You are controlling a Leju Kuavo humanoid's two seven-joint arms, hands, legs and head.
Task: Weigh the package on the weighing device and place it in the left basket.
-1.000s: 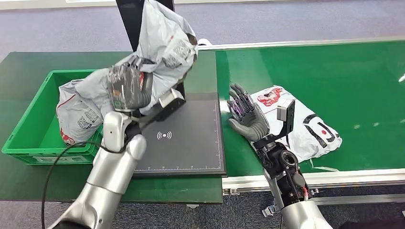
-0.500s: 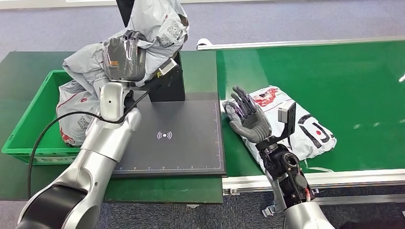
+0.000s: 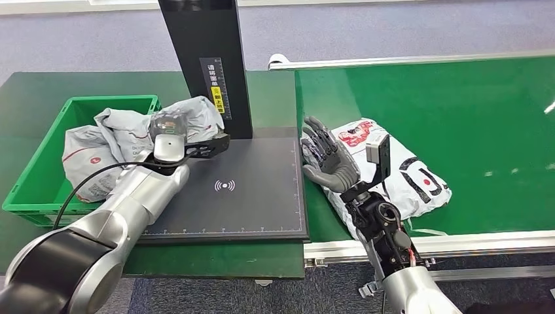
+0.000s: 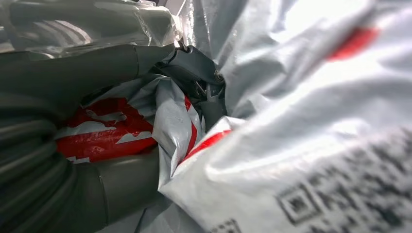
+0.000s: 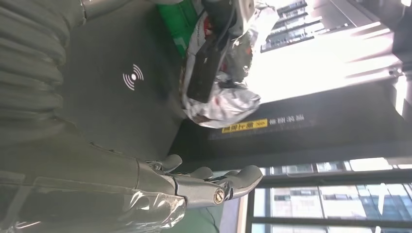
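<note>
while the left hand (image 3: 171, 125) grips a grey package (image 3: 196, 112) at the right rim of the green basket (image 3: 39, 171), the package hangs partly over that rim, at the left of the frame's middle. in the left wrist view the hand's grey thumb (image 4: 116, 182) and darker fingers (image 4: 194, 65) are wrapped round crumpled grey film with red print, so the hold is plain. a second grey package (image 3: 88, 154) with red marks already lies inside the basket, just left of the held one and touching it.

the black weighing device (image 3: 249, 196) sits in the middle of the frame on the dark green surface (image 3: 275, 98), its flat plate bare but for a white wireless mark, and a black post (image 3: 206, 59) with a yellow label rises from its far edge at the upper middle.

right of the plate, the right hand (image 3: 330, 160) stands with its fingers spread and straight, holding nothing, palm turned toward the plate. it is just above the near left end of a white package (image 3: 419, 183) with red and black print, which lies on the bright green conveyor belt (image 3: 458, 111) at the right of the frame. whether the hand touches that package cannot be told. the right wrist view shows the same spread fingers (image 5: 204, 187) with the plate beyond them.
</note>
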